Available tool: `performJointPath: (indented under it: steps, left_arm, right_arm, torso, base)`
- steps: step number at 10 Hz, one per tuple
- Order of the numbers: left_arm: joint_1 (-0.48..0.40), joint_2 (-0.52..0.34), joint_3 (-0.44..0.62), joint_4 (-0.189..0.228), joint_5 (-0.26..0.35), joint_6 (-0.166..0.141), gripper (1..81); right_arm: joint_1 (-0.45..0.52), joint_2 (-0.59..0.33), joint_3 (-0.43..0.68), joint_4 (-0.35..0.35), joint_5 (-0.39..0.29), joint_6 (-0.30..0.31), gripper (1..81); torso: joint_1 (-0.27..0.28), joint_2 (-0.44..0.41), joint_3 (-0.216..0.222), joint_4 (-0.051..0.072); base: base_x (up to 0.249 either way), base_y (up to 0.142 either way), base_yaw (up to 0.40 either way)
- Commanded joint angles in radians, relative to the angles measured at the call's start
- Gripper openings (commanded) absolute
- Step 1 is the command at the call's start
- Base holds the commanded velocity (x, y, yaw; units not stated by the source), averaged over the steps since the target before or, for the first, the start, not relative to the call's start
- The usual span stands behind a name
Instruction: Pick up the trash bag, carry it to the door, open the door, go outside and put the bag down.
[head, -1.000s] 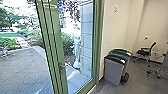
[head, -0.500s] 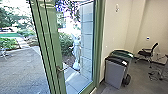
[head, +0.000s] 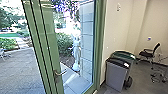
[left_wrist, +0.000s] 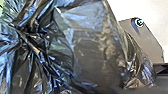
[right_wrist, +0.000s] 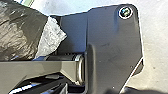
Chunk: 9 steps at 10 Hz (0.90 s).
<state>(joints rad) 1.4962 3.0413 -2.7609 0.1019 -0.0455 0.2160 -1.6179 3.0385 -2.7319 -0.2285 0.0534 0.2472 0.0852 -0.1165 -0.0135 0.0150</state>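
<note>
Your trash bag (left_wrist: 95, 52) is right in front of your left pincer's wrist, large and close, its dark plastic drawn into tight, shiny folds on one part and stretched smoother over a bulging part, where brownish patches show. You can see it from your right pincer's wrist as well, off to one side, with a pale crumpled patch (right_wrist: 51, 37) at its edge; I can't tell you whether that patch is part of the bag. I can't tell whether your left pincer is spread, pressed together or pinching the bag, and I can't tell you how your right pincer stands either.

Ahead of your pincers, toward the left pincer's side, you have the green-framed door (head: 48, 50) with its metal handle (head: 60, 73). I can't tell you whether it is open or shut. Through the glass you see a pale statue (head: 75, 53) upright beside a leafy bush (head: 64, 45), and farther to the left pincer's side a paved yard (head: 18, 70) reaches toward greenery.

Ahead on your right pincer's side, two bins stand close together near a pale wall (head: 116, 32): a grey one with a dark lid (head: 116, 75) in front, and one with a green lid (head: 123, 55) behind it. Beyond them is a dark office chair (head: 147, 53).
</note>
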Motion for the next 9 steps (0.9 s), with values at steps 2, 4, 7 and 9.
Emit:
performJointPath:
  steps: [2,4,7,9]
  left_arm:
    - [-0.055,-0.004,-0.002,0.010,0.044,0.010,1.0]
    - [-0.056,-0.005,-0.002,0.010,0.044,0.010,1.0]
    - [-0.056,-0.005,0.000,0.010,0.044,0.010,1.0]
    - [-0.058,-0.004,0.000,0.010,0.044,0.010,1.0]
  right_arm:
    - [0.048,0.001,-0.001,-0.003,-0.053,0.000,81.1]
    - [0.052,0.001,-0.001,-0.003,-0.058,0.000,81.1]
    - [0.055,0.002,-0.001,-0.003,-0.061,0.000,81.1]
    - [0.055,0.001,-0.001,-0.003,-0.063,0.000,81.1]
  torso:
    - [0.000,0.000,0.000,0.000]
    - [0.000,0.000,0.000,0.000]
    - [0.000,0.000,0.000,0.000]
    - [0.000,0.000,0.000,0.000]
  base:
    - [0.143,0.000,0.000]
    - [0.134,-0.032,0.000]
    - [0.134,-0.081,0.000]
    - [0.136,-0.082,0.000]
